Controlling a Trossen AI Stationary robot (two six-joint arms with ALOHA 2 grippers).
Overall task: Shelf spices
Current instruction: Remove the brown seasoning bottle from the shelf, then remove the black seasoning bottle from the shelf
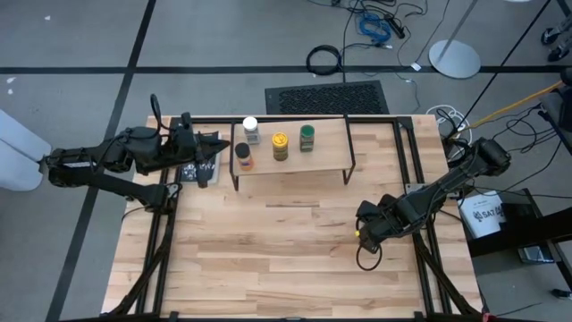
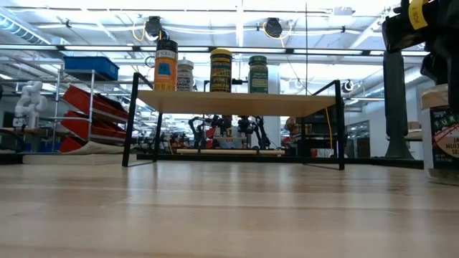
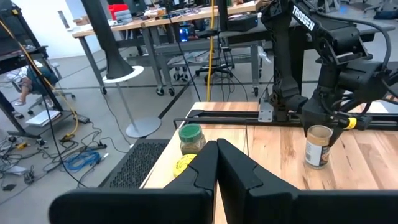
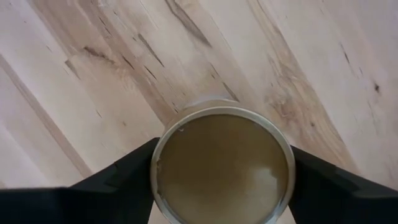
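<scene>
Four spice jars stand upright on the shelf (image 1: 295,168): white lid (image 1: 250,128), dark lid with orange body (image 1: 243,157), yellow lid (image 1: 280,146), green lid (image 1: 307,137). A fifth, tan-lidded jar (image 3: 319,147) stands on the table near the right edge. My right gripper (image 1: 365,231) points down over it, open, one finger on each side of the jar (image 4: 221,171). My left gripper (image 3: 217,158) is shut and holds nothing, level beside the shelf's left end. My right gripper comes from above, pointing down, with its fingers (image 4: 124,177) on two opposite sides of the tan-lidded jar, just under the lid's rim (image 4: 163,155). The jar stands upright on the table. I cannot tell whether the fingers touch it.
A flat black packet (image 1: 198,170) lies on the table under my left arm, by the shelf's left legs. The shelf's plank has free room at its right end (image 1: 332,148). The table's middle and near part is bare wood (image 1: 268,250).
</scene>
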